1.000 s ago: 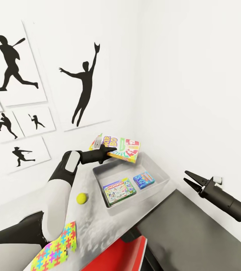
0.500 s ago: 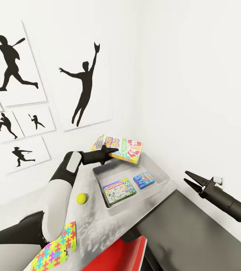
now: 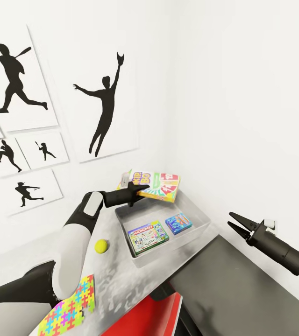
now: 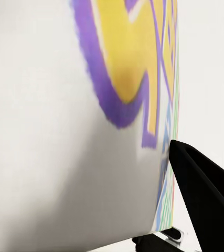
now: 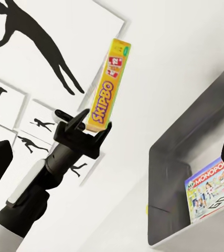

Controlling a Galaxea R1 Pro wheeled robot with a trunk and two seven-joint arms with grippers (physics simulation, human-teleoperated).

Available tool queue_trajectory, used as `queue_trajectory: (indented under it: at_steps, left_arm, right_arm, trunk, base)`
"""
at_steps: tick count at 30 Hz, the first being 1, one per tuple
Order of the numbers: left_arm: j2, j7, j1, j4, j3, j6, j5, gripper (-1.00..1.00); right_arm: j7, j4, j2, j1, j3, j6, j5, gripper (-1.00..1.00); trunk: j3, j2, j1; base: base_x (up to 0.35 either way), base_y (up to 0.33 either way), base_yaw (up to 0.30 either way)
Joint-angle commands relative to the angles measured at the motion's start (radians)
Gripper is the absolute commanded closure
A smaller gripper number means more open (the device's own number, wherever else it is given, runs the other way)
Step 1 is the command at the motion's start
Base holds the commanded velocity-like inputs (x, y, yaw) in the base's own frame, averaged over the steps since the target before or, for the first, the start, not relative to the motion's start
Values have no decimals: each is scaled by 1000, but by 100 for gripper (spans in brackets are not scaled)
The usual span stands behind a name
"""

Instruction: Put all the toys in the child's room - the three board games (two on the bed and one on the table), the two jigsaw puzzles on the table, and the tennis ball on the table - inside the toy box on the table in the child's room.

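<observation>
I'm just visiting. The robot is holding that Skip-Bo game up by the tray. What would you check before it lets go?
1. Left hand shut on the Skip-Bo box: ok.
2. Box fully over the toy box: cannot tell; it hangs by the far rim.
3. Box level: not ok, tilted.
4. Room inside beside the Monopoly box and small blue box: cannot tell.
5. Right hand open, clear of the tray: ok.

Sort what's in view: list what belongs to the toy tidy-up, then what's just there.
Belongs to the job:
Skip-Bo box, held by the left gripper
Monopoly box in the toy box
small blue box, also in it
tennis ball
jigsaw puzzle

Just there:
silhouette pictures
dark grey cabinet
right gripper, open and idle
</observation>
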Motion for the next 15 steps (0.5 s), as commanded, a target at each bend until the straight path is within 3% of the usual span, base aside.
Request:
queue_trajectory:
  at_steps: [1,15]
  left_arm:
    - [-1,-8,-2,0,8,5,-5,100]
    - [-1,-8,-2,3,0,4,0,100]
  right_arm:
    - [6,0,0,-1,-1,5,5,-100]
    - [6,0,-1,-1,0,6,1,-100]
  trunk:
    - [-2,-2,1]
    - [-19,-2,1]
  base:
    - [0,0,0]
    - [0,0,0]
